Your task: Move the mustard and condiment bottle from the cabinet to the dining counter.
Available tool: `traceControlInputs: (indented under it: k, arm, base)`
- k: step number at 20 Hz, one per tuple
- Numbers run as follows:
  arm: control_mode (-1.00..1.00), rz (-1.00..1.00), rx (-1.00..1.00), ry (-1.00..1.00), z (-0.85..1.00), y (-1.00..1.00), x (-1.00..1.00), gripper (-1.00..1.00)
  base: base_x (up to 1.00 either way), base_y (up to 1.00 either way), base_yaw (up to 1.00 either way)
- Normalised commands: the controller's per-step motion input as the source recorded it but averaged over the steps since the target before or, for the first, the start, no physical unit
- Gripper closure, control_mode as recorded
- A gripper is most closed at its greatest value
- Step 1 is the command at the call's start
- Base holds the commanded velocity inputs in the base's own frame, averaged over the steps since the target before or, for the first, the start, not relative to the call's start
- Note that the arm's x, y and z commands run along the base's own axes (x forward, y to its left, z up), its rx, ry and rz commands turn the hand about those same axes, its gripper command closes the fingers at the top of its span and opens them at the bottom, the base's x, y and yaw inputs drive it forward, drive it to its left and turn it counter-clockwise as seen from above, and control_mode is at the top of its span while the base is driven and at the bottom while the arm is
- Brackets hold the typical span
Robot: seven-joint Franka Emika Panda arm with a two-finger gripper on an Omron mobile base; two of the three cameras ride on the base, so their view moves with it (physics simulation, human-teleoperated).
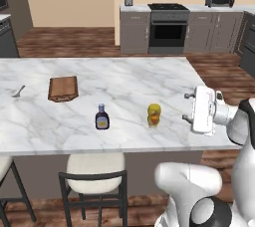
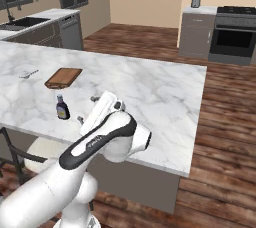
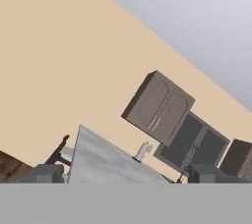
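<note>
Gripper [image 1: 188, 106] jaws spread, empty, pointing sideways; mustard [image 1: 154, 115] well below, condiment bottle [image 1: 102, 117] beyond, both upright on dining counter [image 1: 124, 71], prob. delivered.

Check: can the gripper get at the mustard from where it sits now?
No, it must first move down. The gripper is open well above the mustard on the dining counter, nothing between them. The condiment bottle stands further off.
</note>
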Motion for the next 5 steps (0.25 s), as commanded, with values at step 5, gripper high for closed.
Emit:
traceControlInputs:
  k: [5]
  arm:
    - [-1.00,-0.01,-0.23,0.00,0.85,0.69,-0.57,-1.00]
  base:
    - [0.00,0.00,0.00]
